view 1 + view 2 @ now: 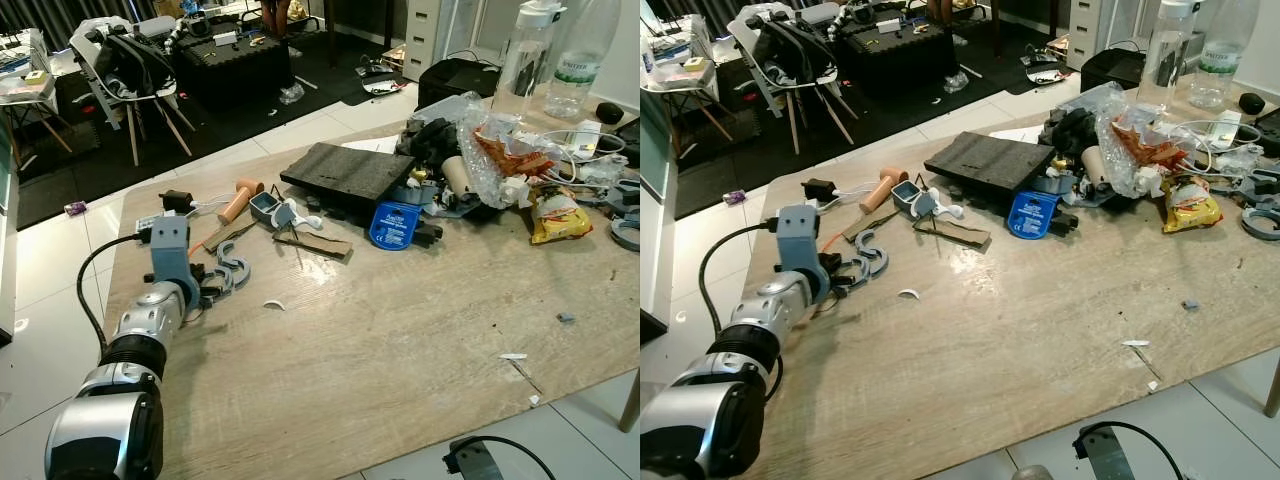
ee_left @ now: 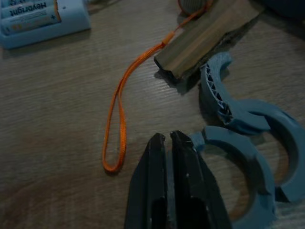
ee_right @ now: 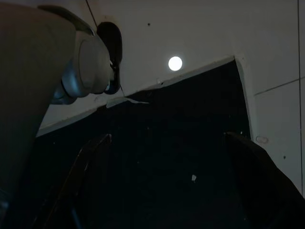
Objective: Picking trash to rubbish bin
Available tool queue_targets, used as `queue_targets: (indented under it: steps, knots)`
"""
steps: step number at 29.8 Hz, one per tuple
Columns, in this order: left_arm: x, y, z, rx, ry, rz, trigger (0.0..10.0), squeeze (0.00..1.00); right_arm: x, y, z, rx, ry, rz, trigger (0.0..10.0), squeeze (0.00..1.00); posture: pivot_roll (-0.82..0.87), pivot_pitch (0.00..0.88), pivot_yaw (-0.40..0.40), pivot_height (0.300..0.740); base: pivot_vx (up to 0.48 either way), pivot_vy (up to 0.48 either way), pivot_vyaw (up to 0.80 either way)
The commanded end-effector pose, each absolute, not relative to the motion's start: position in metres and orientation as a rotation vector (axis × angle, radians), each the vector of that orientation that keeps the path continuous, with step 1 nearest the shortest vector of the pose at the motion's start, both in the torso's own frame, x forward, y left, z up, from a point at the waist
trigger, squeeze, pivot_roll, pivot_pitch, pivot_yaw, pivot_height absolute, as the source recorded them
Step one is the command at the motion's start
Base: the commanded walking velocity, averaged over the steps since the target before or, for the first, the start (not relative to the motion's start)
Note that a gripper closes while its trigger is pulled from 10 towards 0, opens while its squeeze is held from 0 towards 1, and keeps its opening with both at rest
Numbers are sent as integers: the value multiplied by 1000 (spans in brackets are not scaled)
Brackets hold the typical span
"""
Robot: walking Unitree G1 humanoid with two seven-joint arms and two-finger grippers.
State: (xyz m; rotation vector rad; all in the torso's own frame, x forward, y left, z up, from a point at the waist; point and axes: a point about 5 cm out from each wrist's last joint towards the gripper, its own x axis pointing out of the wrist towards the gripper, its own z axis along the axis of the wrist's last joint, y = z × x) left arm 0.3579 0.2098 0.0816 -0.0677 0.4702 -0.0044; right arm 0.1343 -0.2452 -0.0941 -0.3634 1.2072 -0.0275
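- Your left gripper (image 2: 167,143) rests clenched and empty on the counter (image 1: 400,350), touching the blue plastic clips (image 2: 243,143).
- Open it before grasping; the orange cord (image 2: 119,114) lies just beside.
- Right gripper: cannot tell.

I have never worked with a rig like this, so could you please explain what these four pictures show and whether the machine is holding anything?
It is a humanoid robot clearing trash. Two pictures come from its head, looking down at a wooden table; two come from cameras on its wrists. The left gripper rests on the table with its black fingers closed and holding nothing, beside blue plastic clamps, an orange cord and a strip of cardboard. Farther off lie a dark foam block, crumpled wrappers and bottles. The right wrist picture shows the open right gripper above the floor.
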Motion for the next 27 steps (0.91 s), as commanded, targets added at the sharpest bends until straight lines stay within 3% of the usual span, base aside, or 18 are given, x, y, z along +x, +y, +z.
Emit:
queue_targets:
  steps: [1, 8, 9, 10, 11, 12, 13, 27]
  knots:
    - [338, 215, 51, -70, 621, -9, 0, 0, 134, -240, -96, -366, 1213, -7, 10000, 0, -185, 81, 110, 740, 0, 0, 0]
    - [345, 219, 66, 4, 570, -57, 0, 0, 136, -239, -95, -370, 1210, -2, 10000, 0, -183, 76, 111, 740, 0, 0, 0]
    - [349, 222, 76, 42, 536, -81, 0, 208, 136, -239, -95, -373, 1209, 1, 10000, 0, -181, 75, 110, 740, 0, 0, 0]
    - [350, 223, 79, 52, 526, -85, 0, 208, 136, -239, -95, -374, 1209, 2, 10000, 0, -181, 75, 110, 740, 0, 0, 0]
    - [352, 225, 82, 62, 514, -86, 6706, 722, 136, -239, -95, -374, 1209, 2, 10000, 0, -181, 75, 109, 740, 0, 0, 0]
    - [353, 225, 86, 76, 502, -103, 6706, 1000, 136, -239, -95, -375, 1209, 3, 10000, 0, -181, 75, 109, 740, 0, 0, 0]
    - [355, 228, 94, 107, 474, -119, 10000, 1000, 136, -239, -95, -375, 1209, 3, 10000, 0, -183, 74, 110, 740, 0, 0, 0]
    - [359, 254, 144, 270, 360, -199, 10000, 1000, 135, -240, -95, -382, 1213, 4, 10000, 0, -182, 65, 106, 740, 0, 0, 0]
